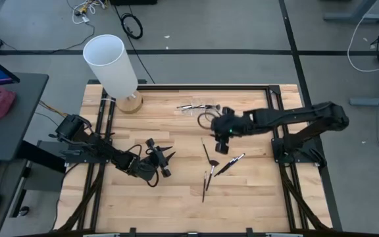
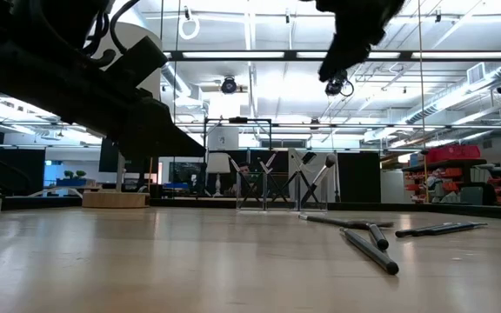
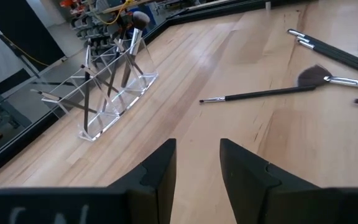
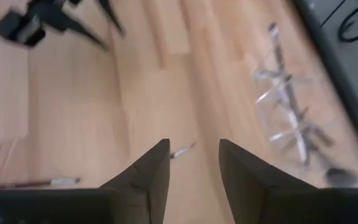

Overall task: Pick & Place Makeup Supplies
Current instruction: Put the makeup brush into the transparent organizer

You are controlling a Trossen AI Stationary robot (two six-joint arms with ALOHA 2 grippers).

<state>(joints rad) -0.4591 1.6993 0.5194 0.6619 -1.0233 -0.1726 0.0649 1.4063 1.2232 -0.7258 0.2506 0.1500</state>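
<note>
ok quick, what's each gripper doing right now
left gripper: open, holding nothing, low over the table.
right gripper: open, holding nothing, above the loose makeup brushes.

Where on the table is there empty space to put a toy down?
Bare wood lies along the near edge beside the left gripper and at the far right corner. It is crowded mid-table around the loose brushes, and by the clear rack and white cylinder.
</note>
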